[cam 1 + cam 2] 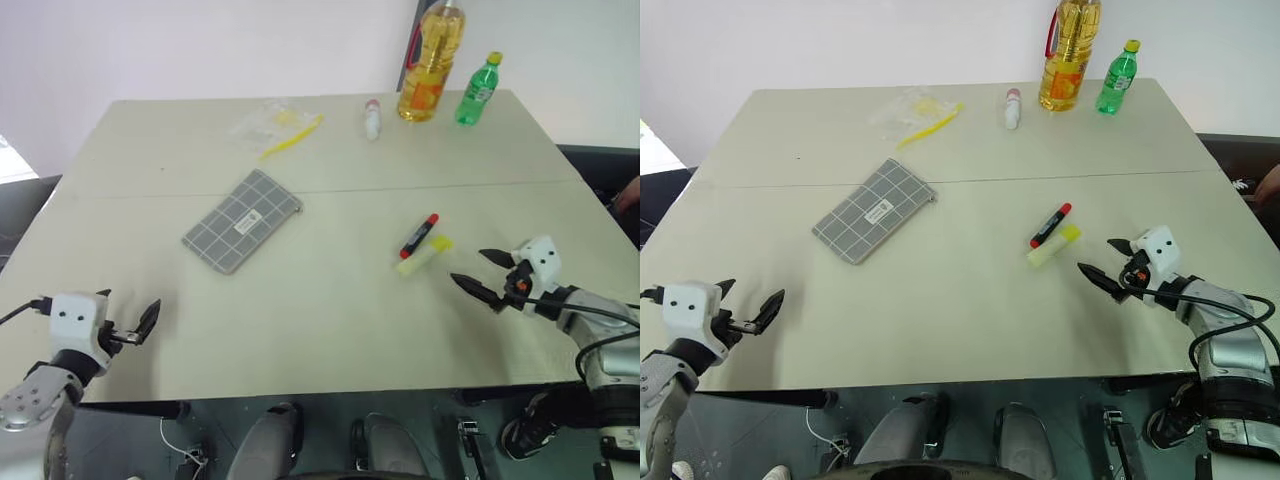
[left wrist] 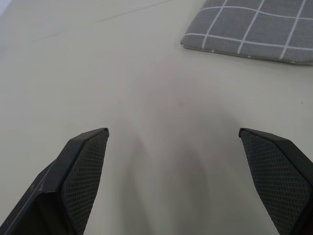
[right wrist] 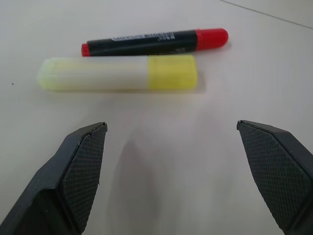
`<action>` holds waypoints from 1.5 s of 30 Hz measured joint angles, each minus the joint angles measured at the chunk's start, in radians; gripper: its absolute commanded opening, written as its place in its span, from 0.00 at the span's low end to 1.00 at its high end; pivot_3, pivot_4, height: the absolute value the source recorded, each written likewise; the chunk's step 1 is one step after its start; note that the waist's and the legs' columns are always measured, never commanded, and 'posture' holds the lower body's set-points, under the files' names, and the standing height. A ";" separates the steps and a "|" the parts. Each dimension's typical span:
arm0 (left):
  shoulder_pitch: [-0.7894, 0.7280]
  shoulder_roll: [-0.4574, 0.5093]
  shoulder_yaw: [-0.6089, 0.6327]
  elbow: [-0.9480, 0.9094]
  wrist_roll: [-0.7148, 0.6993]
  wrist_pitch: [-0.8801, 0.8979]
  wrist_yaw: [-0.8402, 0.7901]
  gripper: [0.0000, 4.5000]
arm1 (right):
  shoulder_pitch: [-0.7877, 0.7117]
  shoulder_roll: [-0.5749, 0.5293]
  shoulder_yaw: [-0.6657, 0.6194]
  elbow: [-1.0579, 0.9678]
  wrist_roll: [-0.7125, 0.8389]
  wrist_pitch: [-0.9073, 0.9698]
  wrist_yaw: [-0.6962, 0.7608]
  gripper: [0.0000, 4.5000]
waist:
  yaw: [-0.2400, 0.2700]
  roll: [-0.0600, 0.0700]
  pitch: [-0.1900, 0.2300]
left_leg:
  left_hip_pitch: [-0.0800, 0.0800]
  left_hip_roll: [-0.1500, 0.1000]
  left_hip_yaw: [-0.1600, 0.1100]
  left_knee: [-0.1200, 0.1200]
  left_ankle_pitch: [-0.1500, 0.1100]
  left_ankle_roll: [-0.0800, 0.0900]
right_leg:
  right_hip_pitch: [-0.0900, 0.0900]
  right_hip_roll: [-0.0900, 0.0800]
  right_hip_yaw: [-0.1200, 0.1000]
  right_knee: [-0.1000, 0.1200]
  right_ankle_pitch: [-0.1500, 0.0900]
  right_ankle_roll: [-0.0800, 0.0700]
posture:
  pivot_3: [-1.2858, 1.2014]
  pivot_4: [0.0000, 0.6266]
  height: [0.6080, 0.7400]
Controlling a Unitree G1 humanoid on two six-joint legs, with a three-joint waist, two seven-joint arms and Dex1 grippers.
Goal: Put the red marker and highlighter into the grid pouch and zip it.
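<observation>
Both grippers stand with their jaws spread wide and nothing between them. Right gripper (image 1: 482, 273) hovers low over the table (image 1: 330, 310), just to the right of the red marker (image 1: 419, 235) and aimed at it; in its wrist view the black fingers (image 3: 80, 166) frame the marker and the highlighter (image 3: 120, 73) with bare tabletop between.

Taking the red marker as the landmark: it lies flat on the right half of the table, red cap toward the far edge, black barrel toward the near edge. The highlighter lies right alongside it on the near-right side, parallel and touching or all but touching; I cannot tell which. The grid pouch (image 1: 243, 220) lies flat well to the left of the marker, set on a slant, its white label up; whether its zip is open cannot be made out. The left gripper (image 1: 128, 318) is far to the left and nearer than the marker, at the table's near-left edge, below the pouch and apart from it; a corner of the pouch shows past its fingers (image 2: 80, 176) in the wrist view.

Beyond the marker, at the far edge, a small white tube (image 1: 372, 118) with a red cap lies on the table. A big bottle of yellow oil (image 1: 433, 62) and a green bottle (image 1: 478, 91) stand to its right. Far-left of the marker lies a clear plastic bag (image 1: 268, 122) with a thin yellow stick (image 1: 293, 136).
</observation>
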 measured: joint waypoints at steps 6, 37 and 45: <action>-0.017 0.000 0.000 0.000 0.000 -0.001 0.005 1.00 | -0.004 0.003 0.002 -0.046 0.000 0.026 -0.019 0.99 | 0.001 0.000 0.000 | 0.000 0.000 0.000 0.000 0.000 0.000 | 0.000 0.000 0.000 0.000 0.001 0.000 | 0.52 0.24 1.00; -0.016 0.003 -0.033 -0.019 0.064 -0.020 0.051 1.00 | -0.060 0.031 0.037 -0.091 -0.004 0.049 -0.066 0.99 | 0.002 -0.001 -0.001 | 0.000 0.000 0.000 0.002 0.000 0.000 | 0.000 0.000 0.000 0.000 0.003 0.002 | 0.52 0.24 1.00; -0.054 0.215 -0.197 0.096 0.374 -0.239 0.038 1.00 | -0.104 0.031 0.077 -0.212 0.055 0.164 -0.009 0.99 | 0.002 0.000 -0.001 | -0.001 0.001 0.000 0.001 0.000 0.000 | -0.002 0.001 0.000 0.001 0.002 -0.001 | 0.52 0.24 1.00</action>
